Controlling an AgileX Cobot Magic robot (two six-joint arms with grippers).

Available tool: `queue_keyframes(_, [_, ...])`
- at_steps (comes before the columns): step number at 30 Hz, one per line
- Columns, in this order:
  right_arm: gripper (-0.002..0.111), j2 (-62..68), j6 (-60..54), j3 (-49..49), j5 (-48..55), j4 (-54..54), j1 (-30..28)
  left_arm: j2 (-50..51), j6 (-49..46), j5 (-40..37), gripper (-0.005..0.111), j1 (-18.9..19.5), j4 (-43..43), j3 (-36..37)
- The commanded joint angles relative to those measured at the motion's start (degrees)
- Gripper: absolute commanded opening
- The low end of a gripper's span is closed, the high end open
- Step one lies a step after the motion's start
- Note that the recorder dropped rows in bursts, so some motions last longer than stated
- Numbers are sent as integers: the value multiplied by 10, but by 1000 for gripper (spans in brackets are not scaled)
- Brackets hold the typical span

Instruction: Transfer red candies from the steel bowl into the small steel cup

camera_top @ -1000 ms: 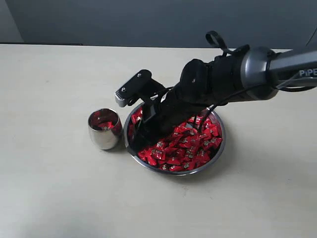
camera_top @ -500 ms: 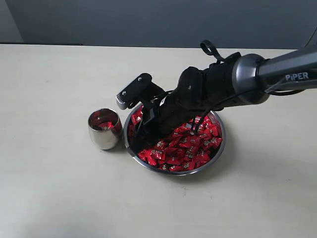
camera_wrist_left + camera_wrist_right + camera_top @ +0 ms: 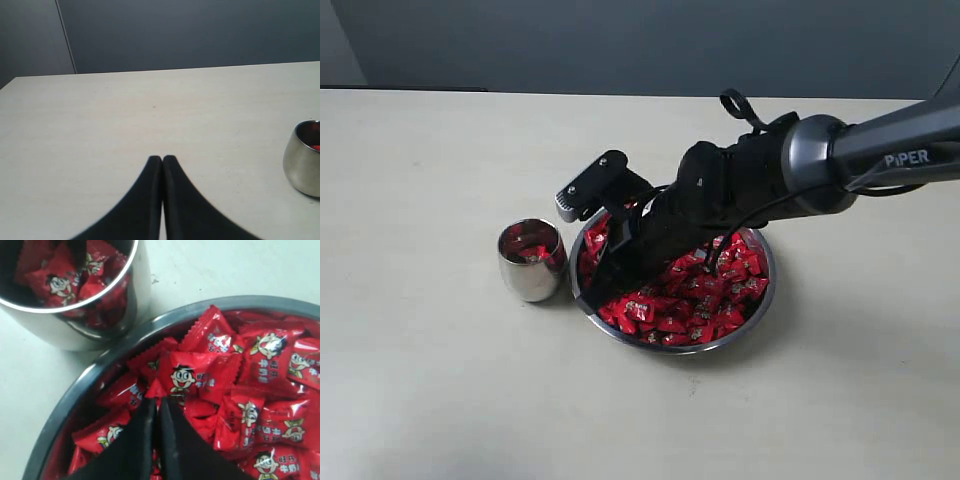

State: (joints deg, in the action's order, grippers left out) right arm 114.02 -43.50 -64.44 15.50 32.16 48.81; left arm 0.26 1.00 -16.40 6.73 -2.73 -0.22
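On my left wrist feed, the left claw [image 3: 162, 160] points out across the pale tabletop [image 3: 100, 125], its two dark fingers pressed flat together. The small steel cup [image 3: 301, 167] stands upright at the frame's edge, partly cut off and well apart from the claw. A sliver of red inside its rim is probably the red candies [image 3: 316, 147]. A dark grey wall [image 3: 200, 30] backs the tabletop.

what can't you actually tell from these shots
1. Whether the right gripper has pinched any of the candies: its fingers cover the spot in the right wrist view, the arm in the exterior view.
2. How full the cup is: cut by the frame edge in both wrist views, small in the exterior view.
3. Far side of the bowl: candies there sit behind the arm, exterior view.
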Motion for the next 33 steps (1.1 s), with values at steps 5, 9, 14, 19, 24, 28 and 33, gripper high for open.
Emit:
queue_keyframes(5, [-1,1,0,1,-6,1,0,-3,1,1,0,0,2,2])
queue_keyframes(9, [-1,-6,0,1,-2,1,0,-3,1,1,0,0,2,2])
queue_keyframes(14, [-1,-26,1,1,14,1,-1,-3,1,1,0,0,2,2])
queue_keyframes(19, [-1,-55,8,1,8,-1,-1,-3,1,1,0,0,2,2])
queue_keyframes(24, [-1,-84,55,1,-23,-38,-1,-3,1,1,0,0,2,2])
queue_keyframes(28, [-1,-103,60,1,-58,-35,-1,-3,1,1,0,0,2,2])
queue_keyframes(33, [-1,-99,60,-18,-48,-33,-1,-3,1,1,0,0,2,2])
